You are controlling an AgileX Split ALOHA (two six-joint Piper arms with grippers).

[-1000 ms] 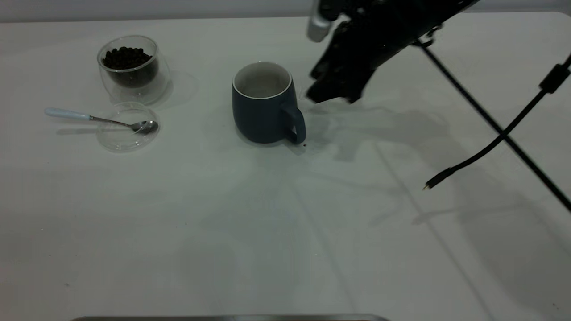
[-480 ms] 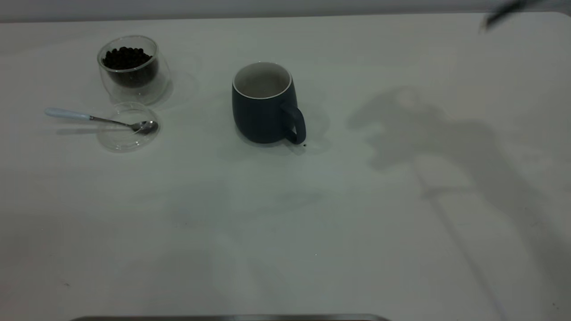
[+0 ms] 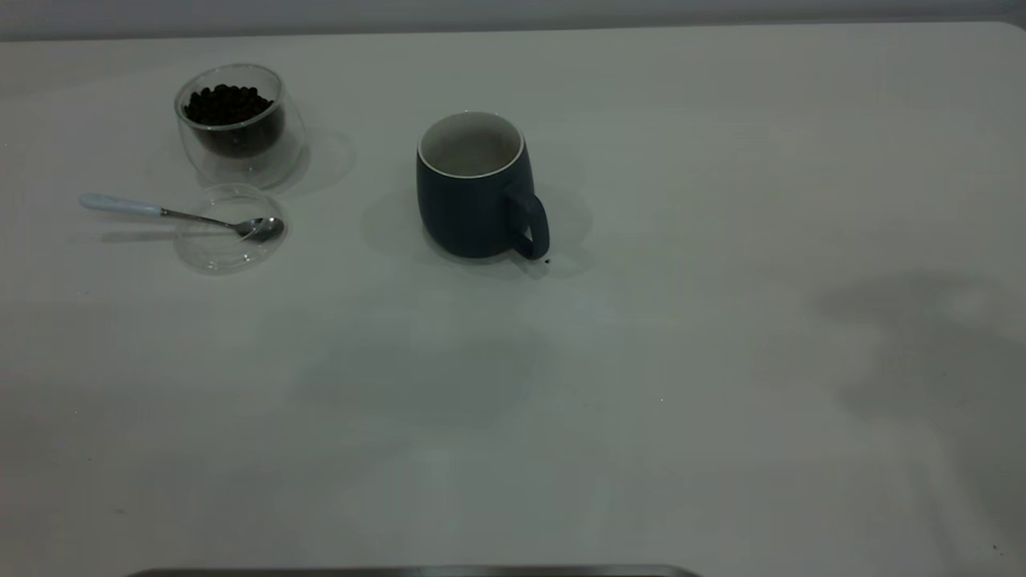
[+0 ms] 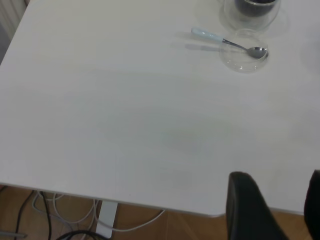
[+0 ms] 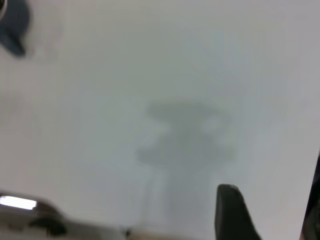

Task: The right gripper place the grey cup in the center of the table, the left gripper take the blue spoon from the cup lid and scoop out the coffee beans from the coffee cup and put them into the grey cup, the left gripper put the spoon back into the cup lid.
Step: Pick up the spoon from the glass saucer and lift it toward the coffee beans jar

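Observation:
The grey cup (image 3: pixel 473 192) stands upright near the middle of the table (image 3: pixel 641 417), handle toward the near right; a corner of it shows in the right wrist view (image 5: pixel 12 22). At the far left the coffee cup (image 3: pixel 239 124) holds coffee beans (image 3: pixel 227 102). Just in front of it the blue spoon (image 3: pixel 180 215) lies with its bowl on the cup lid (image 3: pixel 231 231). The left gripper (image 4: pixel 277 200) hovers open over the table's edge, well away from the spoon (image 4: pixel 227 41) and lid (image 4: pixel 245 57). The right gripper (image 5: pixel 270 205) is open over bare table. Neither gripper shows in the exterior view.
A tiny dark speck (image 3: pixel 547 260) lies by the cup's handle. A dark metal edge (image 3: pixel 401 572) runs along the near side. Beyond the table's edge in the left wrist view there are cables (image 4: pixel 60 220) on a wooden floor.
The right arm, which was beside the grey cup, has pulled away to the right and left the exterior view. The cup stays standing where it was.

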